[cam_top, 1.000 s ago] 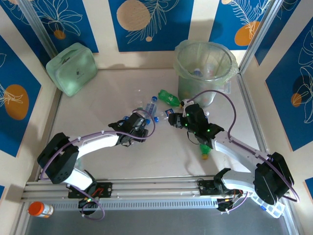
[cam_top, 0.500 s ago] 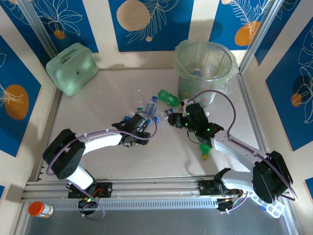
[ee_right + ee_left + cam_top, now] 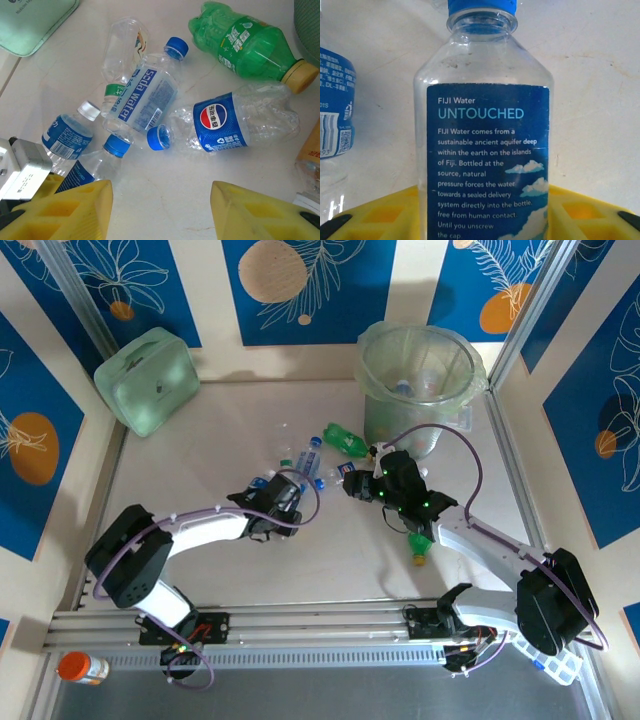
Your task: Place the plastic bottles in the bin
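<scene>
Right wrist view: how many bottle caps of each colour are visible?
Blue caps: 3
White cap: 1
Tan cap: 1
Total: 5

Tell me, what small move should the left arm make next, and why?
Probably a short lift straight up, once the gripper has closed. The left gripper is still closing on the Fiji bottle, yellow fingers on both its sides. The bottle lies on the table, and the bin stands farther back on the right, so it must clear the table first.
</scene>
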{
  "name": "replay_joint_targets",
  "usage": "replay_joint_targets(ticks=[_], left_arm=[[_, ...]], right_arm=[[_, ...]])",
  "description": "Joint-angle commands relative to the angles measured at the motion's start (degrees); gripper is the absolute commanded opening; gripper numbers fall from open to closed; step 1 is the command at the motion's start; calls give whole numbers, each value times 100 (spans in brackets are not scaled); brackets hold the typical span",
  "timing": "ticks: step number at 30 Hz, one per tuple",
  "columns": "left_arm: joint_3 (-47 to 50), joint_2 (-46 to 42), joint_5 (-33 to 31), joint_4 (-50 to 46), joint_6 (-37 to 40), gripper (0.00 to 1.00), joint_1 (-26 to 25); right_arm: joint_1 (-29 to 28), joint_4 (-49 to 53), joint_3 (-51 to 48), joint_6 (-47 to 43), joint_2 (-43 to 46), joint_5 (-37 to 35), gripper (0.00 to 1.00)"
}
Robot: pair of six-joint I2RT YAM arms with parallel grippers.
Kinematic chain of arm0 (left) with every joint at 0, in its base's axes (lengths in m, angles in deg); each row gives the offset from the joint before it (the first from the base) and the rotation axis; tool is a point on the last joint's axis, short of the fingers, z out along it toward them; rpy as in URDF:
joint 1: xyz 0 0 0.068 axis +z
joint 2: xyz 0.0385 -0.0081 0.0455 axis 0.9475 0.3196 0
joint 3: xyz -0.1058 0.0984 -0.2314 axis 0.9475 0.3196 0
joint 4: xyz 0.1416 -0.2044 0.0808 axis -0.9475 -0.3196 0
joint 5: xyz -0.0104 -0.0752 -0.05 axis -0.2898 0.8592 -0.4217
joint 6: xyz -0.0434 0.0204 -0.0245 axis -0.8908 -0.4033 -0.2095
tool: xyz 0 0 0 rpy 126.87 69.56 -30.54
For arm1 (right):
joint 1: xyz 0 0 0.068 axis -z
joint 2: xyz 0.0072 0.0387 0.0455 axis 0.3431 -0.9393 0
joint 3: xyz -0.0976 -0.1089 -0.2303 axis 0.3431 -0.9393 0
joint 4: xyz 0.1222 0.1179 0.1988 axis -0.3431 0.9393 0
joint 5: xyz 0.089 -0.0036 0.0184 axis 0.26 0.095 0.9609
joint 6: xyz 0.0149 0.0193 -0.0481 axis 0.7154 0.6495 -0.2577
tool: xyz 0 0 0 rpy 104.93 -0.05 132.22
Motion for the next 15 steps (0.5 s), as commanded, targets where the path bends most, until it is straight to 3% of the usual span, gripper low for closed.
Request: replay_joint_targets(ticks=[1, 6, 11, 15], left_arm=[[205, -275, 201, 270, 10, 48, -10], [755, -803, 850, 1340, -68, 44, -12], [1513, -1574, 1294, 2737, -249, 44, -6], [1864, -1863, 1386, 3373, -317, 43, -17]], right_arm=[[27, -270, -193, 140, 112, 148, 55], [311, -976, -637, 535, 408, 909, 56], [624, -1914, -868, 1154, 140, 2268, 59], [451, -2360, -725, 1258, -302, 2965, 69]])
